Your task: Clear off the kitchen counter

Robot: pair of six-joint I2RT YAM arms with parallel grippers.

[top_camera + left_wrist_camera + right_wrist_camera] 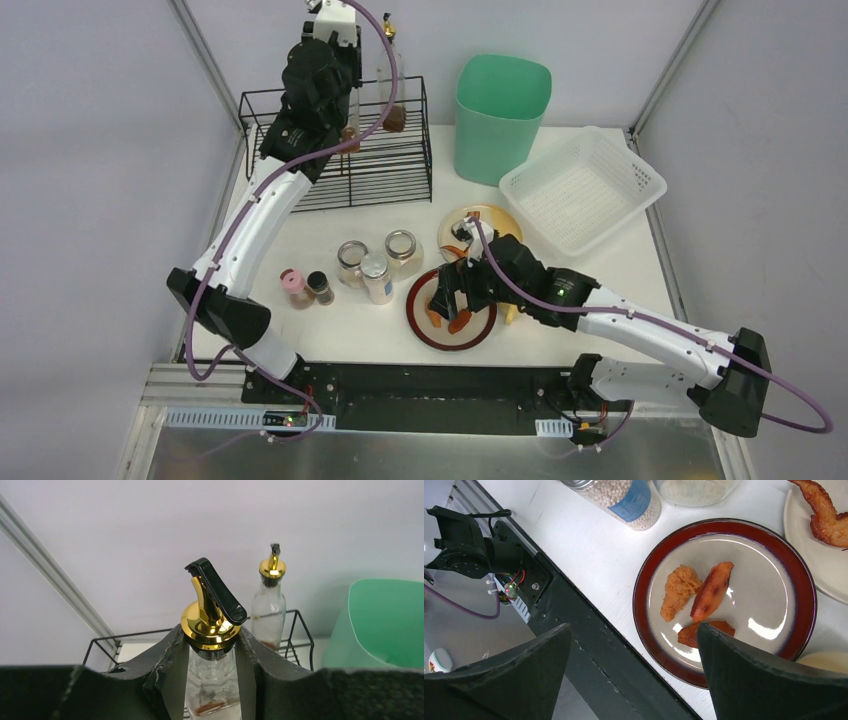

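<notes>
The white kitchen counter (330,335) holds jars, plates and a black wire rack (385,175). My left gripper (212,636) is over the rack (300,625), shut on the neck of a glass bottle (212,685) with a gold pourer; it also shows in the top view (347,132). A second such bottle (268,605) stands in the rack behind it. My right gripper (634,627) is open and empty, above the near rim of a red-rimmed plate (644,605) with three orange food pieces (711,590). In the top view it (452,303) hovers over that plate (418,325).
Three glass jars (377,277) and two small spice shakers (307,288) stand left of the plate. A beige plate (497,214) with fried food (824,515) lies behind it. A green bin (500,115) and a white mesh basket (585,188) stand at the back right.
</notes>
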